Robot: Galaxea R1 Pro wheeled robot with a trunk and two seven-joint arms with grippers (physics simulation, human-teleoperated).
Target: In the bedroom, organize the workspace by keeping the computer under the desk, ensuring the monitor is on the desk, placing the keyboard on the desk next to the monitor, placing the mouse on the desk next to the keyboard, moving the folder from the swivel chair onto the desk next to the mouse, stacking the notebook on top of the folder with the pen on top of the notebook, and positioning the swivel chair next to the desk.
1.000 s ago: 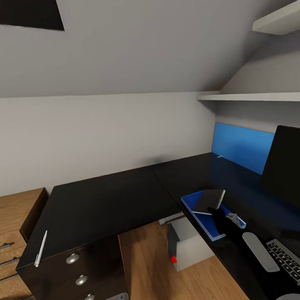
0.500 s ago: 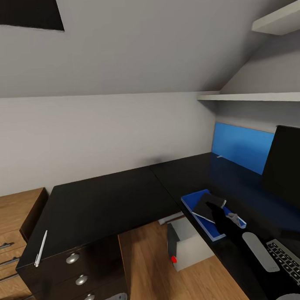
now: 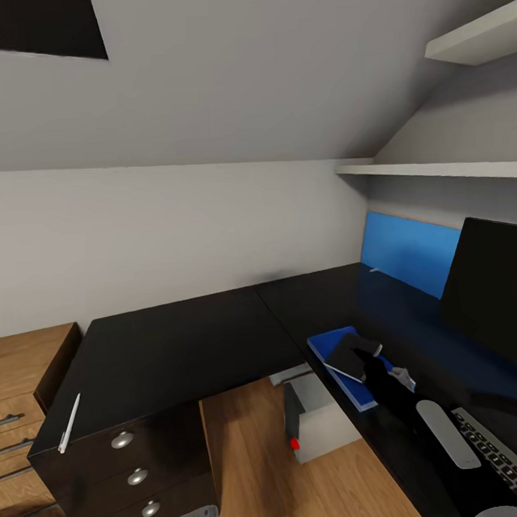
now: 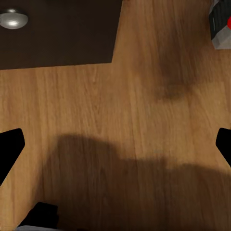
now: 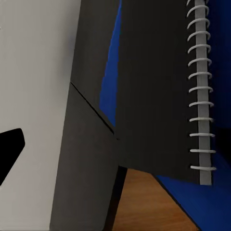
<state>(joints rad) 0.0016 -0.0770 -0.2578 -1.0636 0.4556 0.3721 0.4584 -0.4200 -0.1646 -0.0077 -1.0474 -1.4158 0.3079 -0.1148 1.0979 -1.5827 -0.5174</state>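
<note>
Blue folder carried the notebook near the desk edge. Right gripper apparently open, left gripper wide; a nudge could tip both off.

Dark grey notebook lying on bright-blue folder near glossy black desk edge. Thin white pen apart, at far corner. Grey computer beneath. Monitor upright; keyboard just beside.

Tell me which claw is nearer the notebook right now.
Right. The right claw hangs just over the notebook lying on the folder. The left claw is down over the wood floor near the drawer unit, well away.
</note>
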